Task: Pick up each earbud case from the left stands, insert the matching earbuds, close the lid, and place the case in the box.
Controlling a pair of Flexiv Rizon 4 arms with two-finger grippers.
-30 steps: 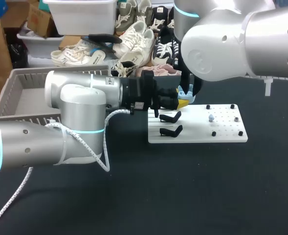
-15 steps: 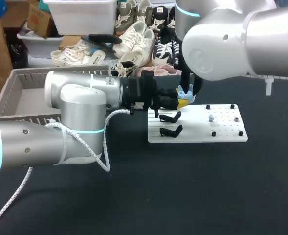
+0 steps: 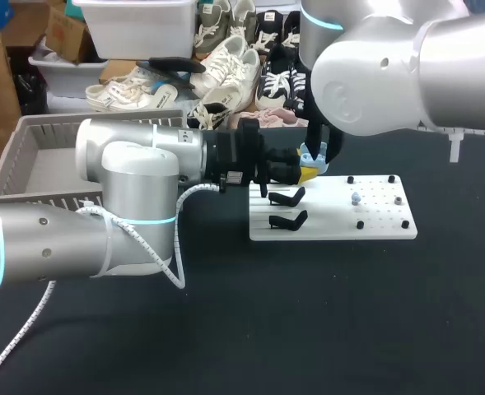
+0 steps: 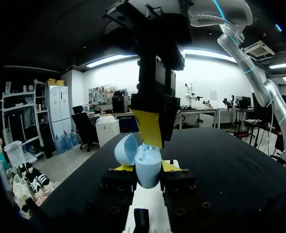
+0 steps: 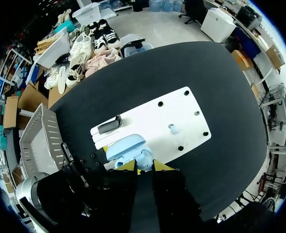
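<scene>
Left claw [image 4: 147, 168] clamps case [image 4: 146, 162]; wrist-view: lid [image 4: 125, 148] open.

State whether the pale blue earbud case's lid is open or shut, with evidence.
Open. In the left wrist view the lid stands swung back to one side of the body of the earbud case.

No legible text, numbers or signs for you in any view. Small white sticker [image 3: 235, 177] on the left arm [image 3: 127, 177], centre of head view: print too small to read.
</scene>
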